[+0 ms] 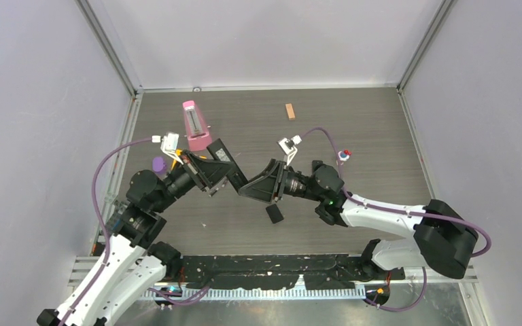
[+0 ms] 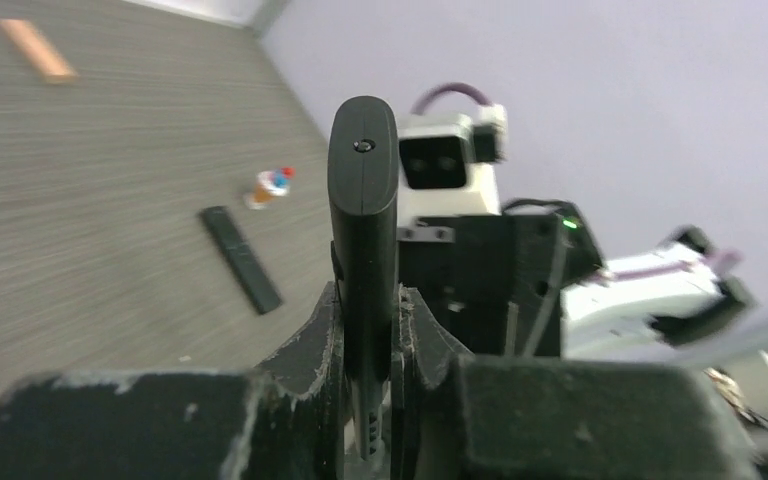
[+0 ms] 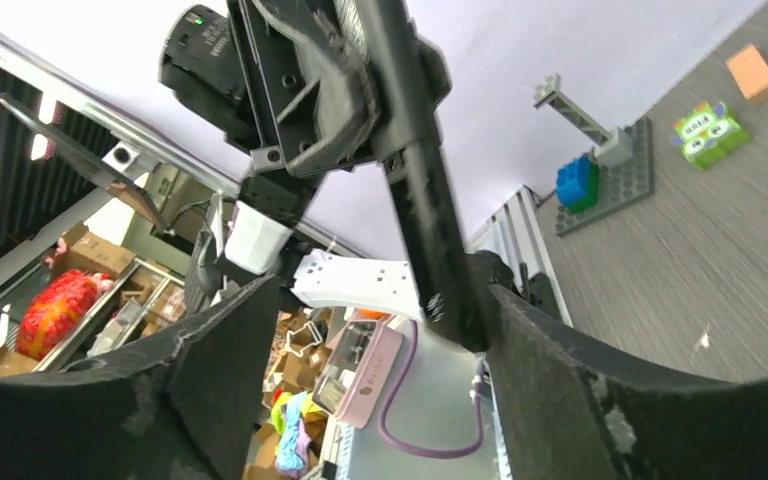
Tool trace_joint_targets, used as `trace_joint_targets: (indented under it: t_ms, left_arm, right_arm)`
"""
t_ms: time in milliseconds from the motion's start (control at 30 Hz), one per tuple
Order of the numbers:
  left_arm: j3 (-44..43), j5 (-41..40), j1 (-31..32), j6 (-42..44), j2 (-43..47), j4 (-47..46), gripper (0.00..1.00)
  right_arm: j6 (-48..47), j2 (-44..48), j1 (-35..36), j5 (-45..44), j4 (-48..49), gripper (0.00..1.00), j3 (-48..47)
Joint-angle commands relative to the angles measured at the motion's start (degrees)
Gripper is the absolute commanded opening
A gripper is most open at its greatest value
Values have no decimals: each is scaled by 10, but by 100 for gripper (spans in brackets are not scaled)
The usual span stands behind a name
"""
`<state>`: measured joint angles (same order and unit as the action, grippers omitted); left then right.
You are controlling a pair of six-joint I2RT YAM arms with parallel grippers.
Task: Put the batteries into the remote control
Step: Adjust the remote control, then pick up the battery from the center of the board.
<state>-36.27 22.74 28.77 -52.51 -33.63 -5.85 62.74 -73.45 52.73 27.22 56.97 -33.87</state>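
**A:** Where was the remote?

**B:** The remote (image 2: 363, 200) was up off the surface (image 1: 245, 115), midway between the two arms. The left gripper (image 2: 365, 300) had its jaws clamped on the remote's lower part, so the rest stuck straight out past the fingers.

**A:** And the other arm?

**B:** The right gripper (image 3: 380, 300) faced the remote from the opposite side with its jaws spread wide. The remote's end passed between them. It ran close along one finger (image 3: 560, 380), but I couldn't tell whether they touched.

**A:** The batteries?

**B:** The batteries (image 1: 343, 155) lay on the surface to the right of the remote, well apart from it. They showed as a small red-tipped cluster, too small to count.

**A:** Anything else around the remote?

**B:** A black bar (image 1: 274, 214) lay flat on the surface, just on the arm-base side of the remote. A pink thing (image 1: 194, 122) was to the remote's left and a little farther back. A wood block (image 1: 289, 111) lay well behind the remote.
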Motion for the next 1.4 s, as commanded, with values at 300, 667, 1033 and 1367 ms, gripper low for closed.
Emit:
trace_joint_targets:
  t_ms: [300,667,1033,1367]
  left_arm:
    - [-106,-469,-1,268,46,348,0]
    - [-118,-618,-1,277,119,432,0]
    - [-112,-612,-1,273,146,450,0]
    - [-106,-624,-1,263,158,459,0]
  right_arm:
    - [-204,-50,22,-268,-523,78,-204]
    - [-73,-360,96,-483,-802,68,-507]
    - [41,-515,126,-520,-892,56,-655]
    - [87,-592,133,-539,-972,56,-755]
